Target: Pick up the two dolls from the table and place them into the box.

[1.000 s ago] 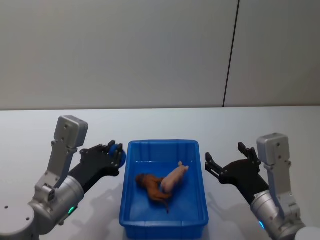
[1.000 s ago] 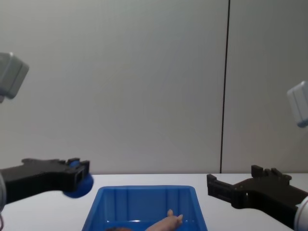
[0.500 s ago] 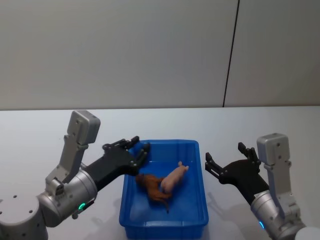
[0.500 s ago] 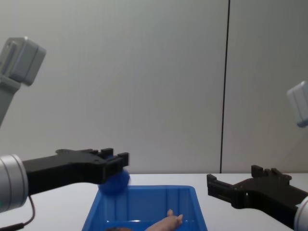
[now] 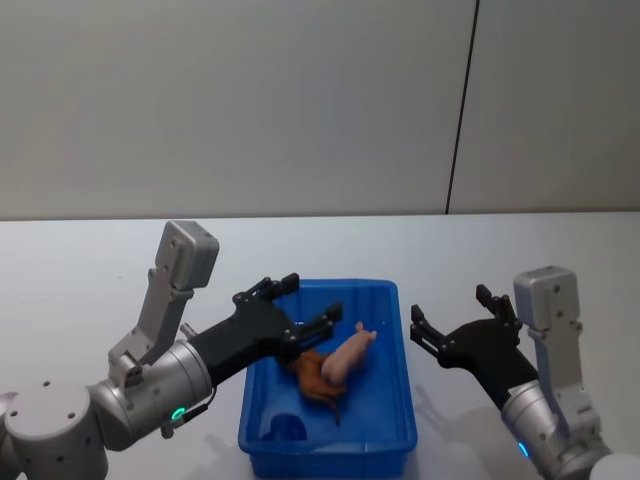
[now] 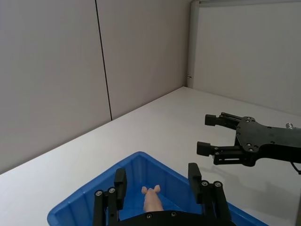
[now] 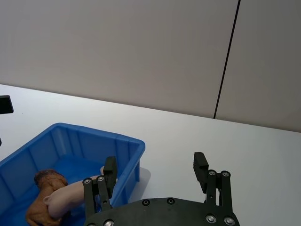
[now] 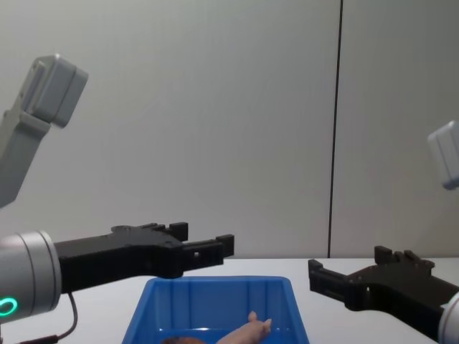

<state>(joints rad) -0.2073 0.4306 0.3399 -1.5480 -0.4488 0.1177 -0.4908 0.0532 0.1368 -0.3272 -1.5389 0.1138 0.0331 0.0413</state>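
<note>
The two dolls lie together inside the blue box (image 5: 372, 286): a reddish-brown shaggy doll (image 5: 314, 380) and a pale pink pig (image 5: 348, 356) leaning across it. My left gripper (image 5: 308, 303) hangs open over the box's left half, just above the brown doll, with nothing between its fingers. In the left wrist view the pig (image 6: 151, 200) shows between those fingers. My right gripper (image 5: 450, 305) stands open above the table to the right of the box. In the right wrist view both the brown doll (image 7: 44, 181) and the pig (image 7: 70, 193) lie in the box (image 7: 94, 136).
A small blue ball (image 5: 286, 427) lies in the box's near-left corner. The white table (image 5: 100, 260) spreads bare to the left, right and behind the box. A grey wall with a dark vertical seam stands behind.
My left gripper has swung right from beside the box to above it and opened. The blue ball it held now lies in the box. The right arm has not moved.
</note>
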